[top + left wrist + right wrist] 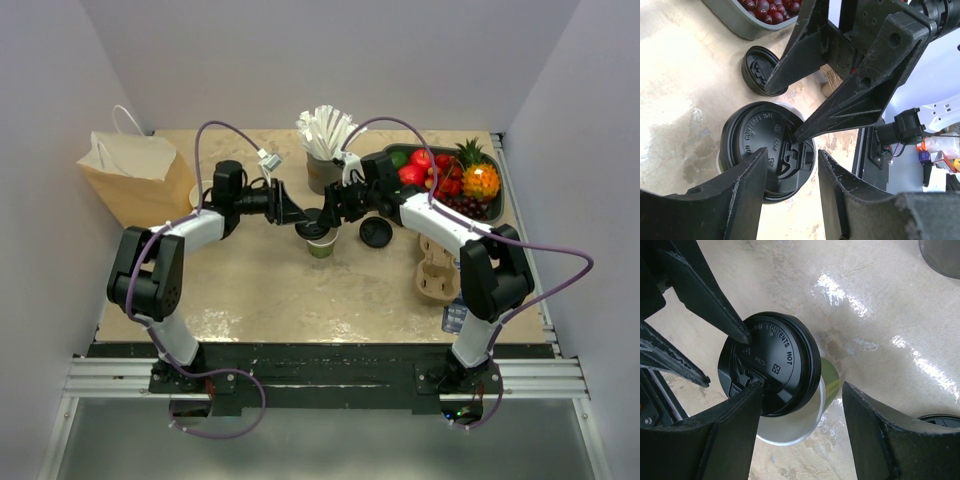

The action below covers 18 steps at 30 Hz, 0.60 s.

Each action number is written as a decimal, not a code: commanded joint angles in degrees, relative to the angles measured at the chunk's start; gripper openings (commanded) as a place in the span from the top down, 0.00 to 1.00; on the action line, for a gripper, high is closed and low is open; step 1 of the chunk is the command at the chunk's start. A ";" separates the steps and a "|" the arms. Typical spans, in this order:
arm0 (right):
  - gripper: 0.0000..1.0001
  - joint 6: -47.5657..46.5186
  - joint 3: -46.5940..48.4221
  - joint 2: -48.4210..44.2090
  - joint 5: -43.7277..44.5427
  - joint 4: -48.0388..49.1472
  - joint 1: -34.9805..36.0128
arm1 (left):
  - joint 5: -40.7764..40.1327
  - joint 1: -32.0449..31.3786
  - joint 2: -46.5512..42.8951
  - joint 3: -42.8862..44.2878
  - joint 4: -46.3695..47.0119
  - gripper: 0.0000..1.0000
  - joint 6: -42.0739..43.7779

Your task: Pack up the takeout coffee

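The takeout coffee is a green paper cup (321, 247) standing at mid-table. Its black lid (312, 231) lies askew on it, shifted left. In the right wrist view the lid (771, 369) leaves part of the cup's white rim (790, 432) and green wall (831, 384) uncovered. My left gripper (303, 218) is open just left of the cup, and my right gripper (331, 213) is open just right of it. In the left wrist view my left gripper (792, 152) hangs over the lid (765, 145), and a right finger's tip rests on the lid. My right gripper (802, 387) straddles the cup, one finger on the lid.
A second black lid (376, 233) lies right of the cup. A cardboard cup carrier (435, 268) is at the right. A grey cup of white straws (322, 165) and a tray of fruit (500, 205) stand behind. A paper bag (135, 175) stands at the back left.
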 commanded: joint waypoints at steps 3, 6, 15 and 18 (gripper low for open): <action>0.32 -1.98 1.46 -1.80 2.18 -1.90 0.07 | 0.83 -1.34 -1.04 0.62 2.48 0.51 -0.39; 0.32 -2.24 1.20 -2.41 2.18 -2.34 0.07 | 0.57 -1.42 -1.48 0.36 2.40 0.51 -0.39; 0.32 -2.60 1.46 -2.85 2.18 -2.87 0.07 | -1.62 -0.37 -2.36 4.21 0.03 0.53 2.59; 0.32 -2.77 1.64 -2.68 2.18 -2.96 0.16 | -4.69 0.77 -1.75 6.59 -3.13 0.52 5.04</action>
